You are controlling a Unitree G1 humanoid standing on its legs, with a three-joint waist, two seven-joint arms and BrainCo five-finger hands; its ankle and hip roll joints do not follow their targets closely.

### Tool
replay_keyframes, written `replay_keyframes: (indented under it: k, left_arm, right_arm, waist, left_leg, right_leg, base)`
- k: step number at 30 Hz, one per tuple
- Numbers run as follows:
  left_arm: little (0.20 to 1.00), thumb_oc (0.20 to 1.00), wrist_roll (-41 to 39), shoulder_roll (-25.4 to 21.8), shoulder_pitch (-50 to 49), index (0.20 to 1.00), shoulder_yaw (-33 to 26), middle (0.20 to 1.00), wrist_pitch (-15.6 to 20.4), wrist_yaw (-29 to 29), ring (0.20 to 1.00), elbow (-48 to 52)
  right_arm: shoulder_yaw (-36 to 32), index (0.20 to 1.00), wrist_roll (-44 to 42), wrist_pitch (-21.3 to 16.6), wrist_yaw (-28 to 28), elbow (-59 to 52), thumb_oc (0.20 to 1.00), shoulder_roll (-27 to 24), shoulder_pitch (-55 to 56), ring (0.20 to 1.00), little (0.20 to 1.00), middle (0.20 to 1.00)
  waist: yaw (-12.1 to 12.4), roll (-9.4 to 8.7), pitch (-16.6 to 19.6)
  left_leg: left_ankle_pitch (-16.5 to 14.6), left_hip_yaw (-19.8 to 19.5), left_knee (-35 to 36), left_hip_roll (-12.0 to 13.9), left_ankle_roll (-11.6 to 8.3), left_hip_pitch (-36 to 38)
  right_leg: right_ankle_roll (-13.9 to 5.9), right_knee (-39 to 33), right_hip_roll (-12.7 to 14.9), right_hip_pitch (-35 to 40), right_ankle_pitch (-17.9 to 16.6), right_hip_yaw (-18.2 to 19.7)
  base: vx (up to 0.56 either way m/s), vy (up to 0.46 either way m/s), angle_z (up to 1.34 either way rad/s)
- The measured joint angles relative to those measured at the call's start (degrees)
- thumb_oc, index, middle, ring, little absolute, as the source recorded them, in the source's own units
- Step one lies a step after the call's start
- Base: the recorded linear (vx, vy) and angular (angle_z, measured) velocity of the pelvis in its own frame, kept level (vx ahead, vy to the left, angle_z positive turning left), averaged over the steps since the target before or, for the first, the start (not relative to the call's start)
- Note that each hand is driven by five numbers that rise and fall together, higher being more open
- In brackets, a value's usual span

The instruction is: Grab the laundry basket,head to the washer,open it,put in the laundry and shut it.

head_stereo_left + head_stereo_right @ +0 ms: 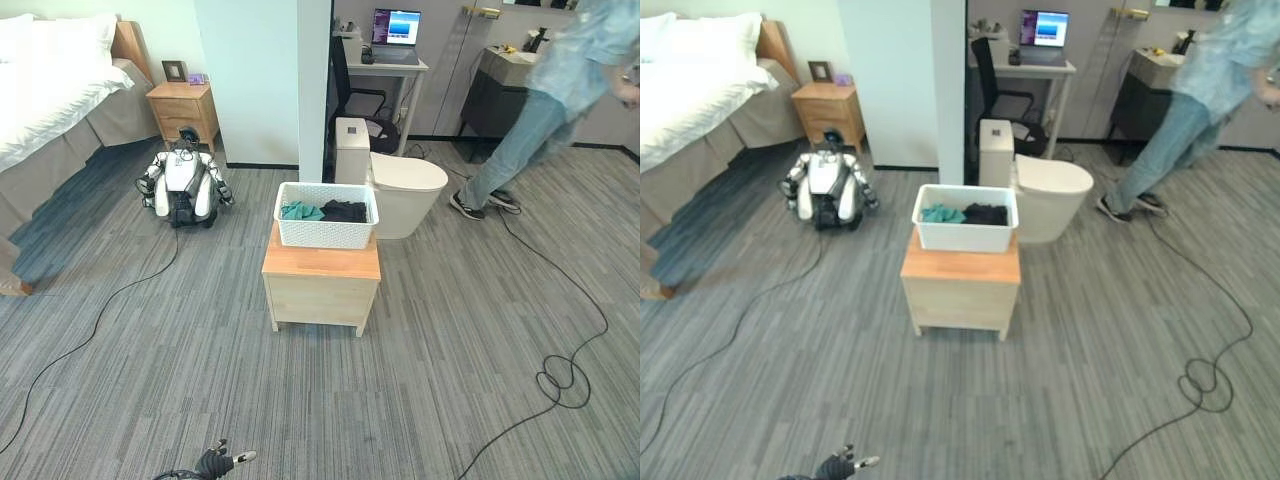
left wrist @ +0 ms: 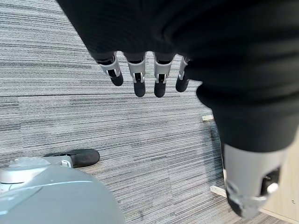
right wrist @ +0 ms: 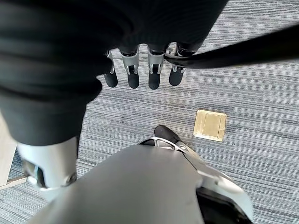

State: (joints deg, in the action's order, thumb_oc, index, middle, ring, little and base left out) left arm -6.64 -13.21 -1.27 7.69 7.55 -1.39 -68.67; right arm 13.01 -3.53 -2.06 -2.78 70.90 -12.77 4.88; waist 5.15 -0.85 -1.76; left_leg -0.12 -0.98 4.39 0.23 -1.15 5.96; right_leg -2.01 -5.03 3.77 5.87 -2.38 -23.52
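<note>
A white laundry basket (image 1: 326, 228) stands on a small wooden table (image 1: 320, 282) in the middle of the room, a few steps ahead of me. Teal cloth (image 1: 301, 211) and dark cloth (image 1: 345, 211) lie inside it. My left hand (image 1: 215, 463) hangs low at the near edge of the eye views, far from the basket. Its fingers (image 2: 139, 77) point down at a slant over the grey carpet and hold nothing. My right hand (image 3: 133, 70) also hangs over the carpet, with straight fingers and nothing in them.
A white toilet (image 1: 405, 190) stands right behind the table. A small robot (image 1: 183, 186) sits on the floor to the left, near a bed (image 1: 50, 90) and a nightstand (image 1: 182, 108). A person (image 1: 560, 90) walks at the far right. A pillar (image 1: 265, 80) rises behind the basket.
</note>
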Motion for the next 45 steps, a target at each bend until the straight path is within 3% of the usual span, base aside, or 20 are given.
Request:
replay_keyframes:
  k: [26,45]
  left_arm:
    - [1.0,1.0,-0.1,0.1,-0.1,1.0,0.0,1.0,0.0,-0.1,1.0,-0.4]
    - [1.0,1.0,-0.3,0.0,-0.1,1.0,0.0,1.0,0.0,-0.1,1.0,-1.2]
  right_arm:
    - [-0.2,1.0,0.0,0.0,0.1,1.7,1.0,0.0,-0.7,1.0,1.0,1.0]
    - [-0.6,1.0,-0.2,0.0,0.1,1.6,1.0,-0.1,-1.3,1.0,1.0,1.0]
  waist:
    - [0.0,1.0,0.1]
    - [-0.9,0.66,-0.3]
  left_leg:
    - [0.0,0.0,0.0,0.0,0.0,0.0]
    - [-0.2,-0.1,-0.1,0.3,-0.33,-0.1]
  right_leg:
    - [-0.01,0.0,0.0,0.0,0.0,0.0]
    - [0.1,0.0,-0.3,0.0,0.1,0.0]
  base:
    - [0.0,0.0,0.0]
    - [0.0,-0.042,0.0]
